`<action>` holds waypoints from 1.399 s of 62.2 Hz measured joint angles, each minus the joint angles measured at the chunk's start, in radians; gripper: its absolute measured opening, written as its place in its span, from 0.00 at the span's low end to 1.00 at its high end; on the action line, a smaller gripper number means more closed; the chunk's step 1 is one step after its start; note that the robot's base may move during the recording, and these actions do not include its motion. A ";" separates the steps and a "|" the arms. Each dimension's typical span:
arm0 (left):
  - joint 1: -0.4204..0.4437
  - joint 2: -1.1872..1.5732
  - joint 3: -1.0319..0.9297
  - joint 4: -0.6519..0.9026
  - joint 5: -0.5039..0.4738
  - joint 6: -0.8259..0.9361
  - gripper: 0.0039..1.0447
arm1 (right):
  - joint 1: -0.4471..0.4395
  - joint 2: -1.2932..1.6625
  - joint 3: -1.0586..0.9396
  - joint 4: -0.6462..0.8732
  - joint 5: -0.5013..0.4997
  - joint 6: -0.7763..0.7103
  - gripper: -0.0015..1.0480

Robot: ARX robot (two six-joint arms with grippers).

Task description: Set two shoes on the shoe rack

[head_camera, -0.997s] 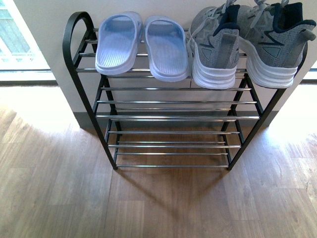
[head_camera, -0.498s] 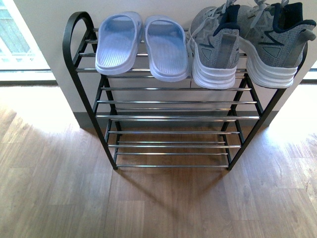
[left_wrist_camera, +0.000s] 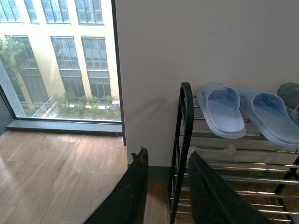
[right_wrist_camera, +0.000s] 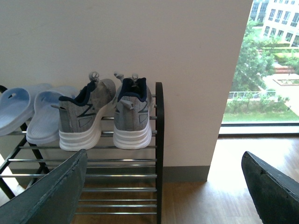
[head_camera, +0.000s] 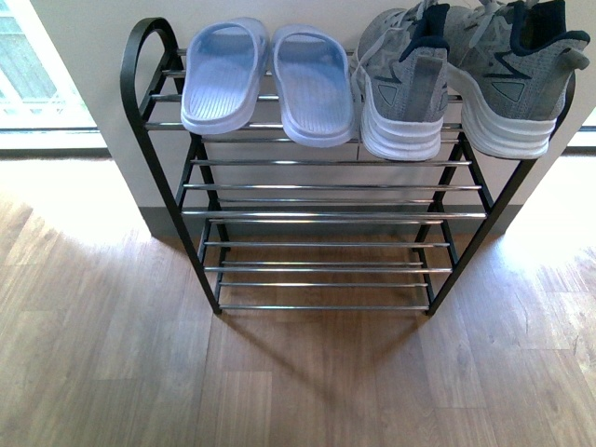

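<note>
Front view. Shoe rack (head_camera: pixel 321 216): black uprights, chrome rods, against the wall at 12 o'clock. Top tier, from 9 toward 3 o'clock: pair of pale blue slide sandals (head_camera: pixel 268 82), then pair of grey knit sneakers (head_camera: pixel 466 74), heels overhanging the front rod, long axes running 6 to 12 o'clock, toes to the wall. Sandals touching each other; inner sandal just beside the nearer sneaker. Lower tiers bare of shoes. Neither arm in frame.

Left wrist view. Left claw (left_wrist_camera: pixel 170 196): two dark fingers parted, nothing between them. Rack's curved end upright (left_wrist_camera: pixel 186 140) seen through the gap, sandals (left_wrist_camera: pixel 247 112) on the top tier beyond it, lying toward the robot's right of the claw's line and well apart from it. Window and floor on the other side.

Right wrist view. Right claw (right_wrist_camera: pixel 163 196): fingers spread wide, empty. Sneakers (right_wrist_camera: pixel 107 114) straight ahead and above, heels facing the claw, white soles resting on the chrome rods, well apart from the fingertips; sandals further toward the robot's left.

Judgement. Both pairs seated on the rack, task apparently complete. Nearer arm per pair: left for sandals, right for sneakers. Any correction: approach along the shoe's long axis, from the heel end.
</note>
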 joint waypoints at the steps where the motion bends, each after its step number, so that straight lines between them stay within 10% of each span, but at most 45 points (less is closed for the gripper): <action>1: 0.000 0.000 0.000 0.000 0.000 0.000 0.44 | 0.000 0.000 0.000 0.000 0.000 0.000 0.91; 14: 0.000 0.000 0.000 0.000 0.000 0.001 0.93 | 0.000 0.000 0.000 0.000 -0.002 0.000 0.91; 87: 0.000 -0.001 0.000 0.000 0.000 0.001 0.91 | 0.000 -0.001 0.000 0.000 0.000 0.000 0.91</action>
